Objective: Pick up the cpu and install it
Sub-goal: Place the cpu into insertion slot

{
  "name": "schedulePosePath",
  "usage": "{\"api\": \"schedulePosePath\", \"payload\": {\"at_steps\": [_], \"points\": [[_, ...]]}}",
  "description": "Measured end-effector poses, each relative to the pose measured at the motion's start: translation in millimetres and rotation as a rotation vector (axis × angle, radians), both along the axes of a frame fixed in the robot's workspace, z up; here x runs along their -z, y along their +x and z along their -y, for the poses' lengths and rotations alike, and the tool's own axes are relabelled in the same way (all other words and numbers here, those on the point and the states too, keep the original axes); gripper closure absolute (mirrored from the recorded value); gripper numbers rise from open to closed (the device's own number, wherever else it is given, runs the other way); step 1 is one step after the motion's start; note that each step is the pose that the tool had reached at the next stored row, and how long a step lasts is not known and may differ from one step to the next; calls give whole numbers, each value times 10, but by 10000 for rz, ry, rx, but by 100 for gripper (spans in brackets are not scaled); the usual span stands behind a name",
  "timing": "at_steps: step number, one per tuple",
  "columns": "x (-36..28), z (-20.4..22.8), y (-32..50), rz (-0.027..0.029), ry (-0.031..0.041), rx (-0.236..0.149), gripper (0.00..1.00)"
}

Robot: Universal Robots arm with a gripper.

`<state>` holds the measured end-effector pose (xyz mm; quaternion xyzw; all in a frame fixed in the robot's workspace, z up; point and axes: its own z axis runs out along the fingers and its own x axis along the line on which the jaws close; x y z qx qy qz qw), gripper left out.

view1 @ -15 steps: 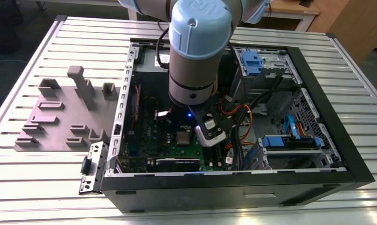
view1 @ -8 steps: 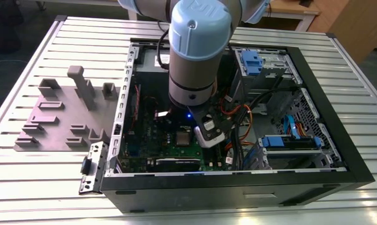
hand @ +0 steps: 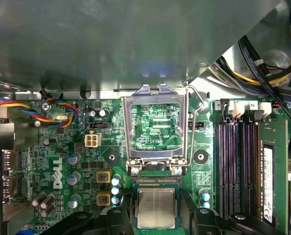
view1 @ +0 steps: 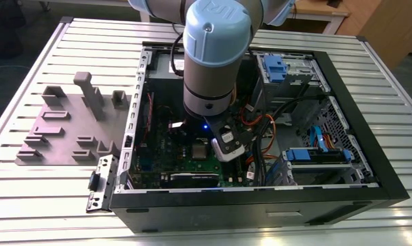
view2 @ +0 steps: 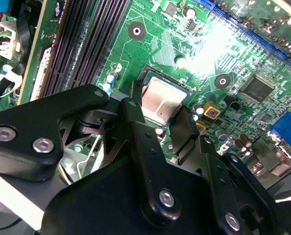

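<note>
The cpu [hand: 156,207], a small square chip with a silvery-grey top, lies in the socket of the green board [hand: 62,161]. In the second wrist view the cpu [view2: 161,100] sits inside the socket's dark frame. My gripper [hand: 156,218] straddles it, with a black finger [hand: 117,220] tight against one side and the other finger [hand: 203,219] tight against the opposite side. The gripper [view2: 160,111] is shut on the chip. The socket's metal load plate [hand: 155,98] stands flipped open beside it. My arm [view1: 209,66] reaches down into the open computer case [view1: 370,169].
Memory slots [hand: 233,166] run beside the socket, and coloured cables [view1: 267,128] hang close to the wrist. Blue drive bays [view1: 315,154] fill the case at the exterior view's right. A grey fixture plate [view1: 69,128] lies on the slatted table [view1: 42,205] outside the case.
</note>
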<state>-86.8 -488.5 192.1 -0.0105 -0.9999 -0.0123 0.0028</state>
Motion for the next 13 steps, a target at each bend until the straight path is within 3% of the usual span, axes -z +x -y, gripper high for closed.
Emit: {"api": "schedulePosePath", "payload": {"at_steps": [13], "points": [[37, -11, 0, -2, 5, 1, 53]]}}
